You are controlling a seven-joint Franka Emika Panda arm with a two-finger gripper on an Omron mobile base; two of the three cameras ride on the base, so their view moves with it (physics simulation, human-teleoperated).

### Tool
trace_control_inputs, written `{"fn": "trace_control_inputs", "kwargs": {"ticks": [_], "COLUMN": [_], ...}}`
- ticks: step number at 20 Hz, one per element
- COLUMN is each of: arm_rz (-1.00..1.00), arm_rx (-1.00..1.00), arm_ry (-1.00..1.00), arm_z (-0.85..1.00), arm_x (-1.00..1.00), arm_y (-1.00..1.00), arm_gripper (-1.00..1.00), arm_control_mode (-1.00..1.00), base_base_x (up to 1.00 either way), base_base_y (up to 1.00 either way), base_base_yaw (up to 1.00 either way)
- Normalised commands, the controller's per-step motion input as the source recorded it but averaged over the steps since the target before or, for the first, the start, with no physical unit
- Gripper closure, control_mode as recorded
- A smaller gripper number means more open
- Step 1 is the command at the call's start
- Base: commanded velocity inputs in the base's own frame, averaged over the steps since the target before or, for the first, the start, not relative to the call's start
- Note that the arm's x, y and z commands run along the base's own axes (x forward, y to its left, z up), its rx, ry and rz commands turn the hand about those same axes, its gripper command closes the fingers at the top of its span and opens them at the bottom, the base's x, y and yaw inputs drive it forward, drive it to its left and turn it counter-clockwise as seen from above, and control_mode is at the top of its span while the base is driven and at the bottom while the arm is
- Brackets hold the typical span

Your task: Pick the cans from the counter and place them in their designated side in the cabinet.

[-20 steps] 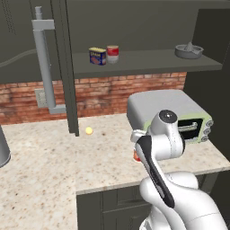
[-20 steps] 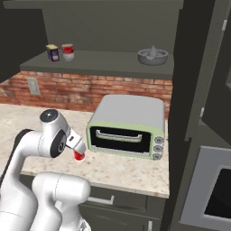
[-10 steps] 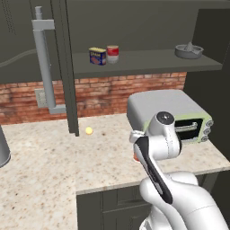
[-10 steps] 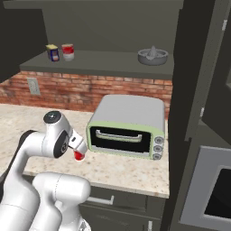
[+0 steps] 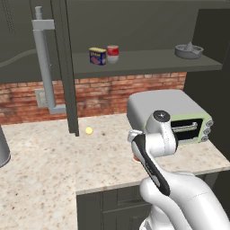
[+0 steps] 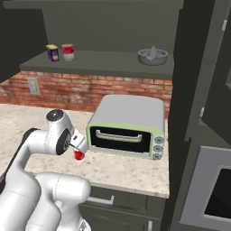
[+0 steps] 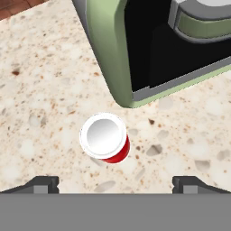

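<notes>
A bright red can [image 7: 105,137] with a white rim stands upright on the speckled counter [image 7: 45,90], just in front of the toaster oven's corner. My gripper [image 7: 115,184] hangs above it, open, fingertips wide apart with nothing between them. From the right base the gripper [image 6: 80,147] sits right over the red can [image 6: 79,155]. A second can [image 5: 112,53] [image 6: 68,51] stands on the cabinet shelf [image 5: 148,60] beside a blue-and-yellow tin [image 5: 97,56].
A grey-and-green toaster oven [image 5: 170,112] [image 6: 126,122] stands close to the red can. A grey juicer bowl [image 5: 188,50] rests on the shelf's right end. A small yellow ball [image 5: 89,130] lies on the counter by the open cabinet door with its tall bar handle [image 5: 44,63].
The arm's wrist has shifted slightly, settling the hand over the red can. The can has stayed put.
</notes>
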Motion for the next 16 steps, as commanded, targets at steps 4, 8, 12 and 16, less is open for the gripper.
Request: {"fn": "trace_control_inputs", "kwargs": {"ticks": [4, 8, 12, 16], "arm_rz": [0.00, -0.01, 0.00, 0.00], "arm_rx": [0.00, 0.00, 0.00, 0.00], "arm_ry": [0.02, 0.02, 0.01, 0.01], "arm_z": [-0.22, -0.24, -0.20, -0.22], "arm_x": [0.00, 0.02, 0.06, 0.08], "arm_y": [0.00, 0.00, 0.00, 0.00], "arm_gripper": [-1.00, -1.00, -1.00, -1.00], "arm_control_mode": [-1.00, -1.00, -1.00, -1.00], "base_base_x": [0.00, 0.00, 0.00, 0.00], "base_base_y": [0.00, 0.00, 0.00, 0.00], "base_base_yaw": [0.00, 0.00, 0.00, 0.00]}}
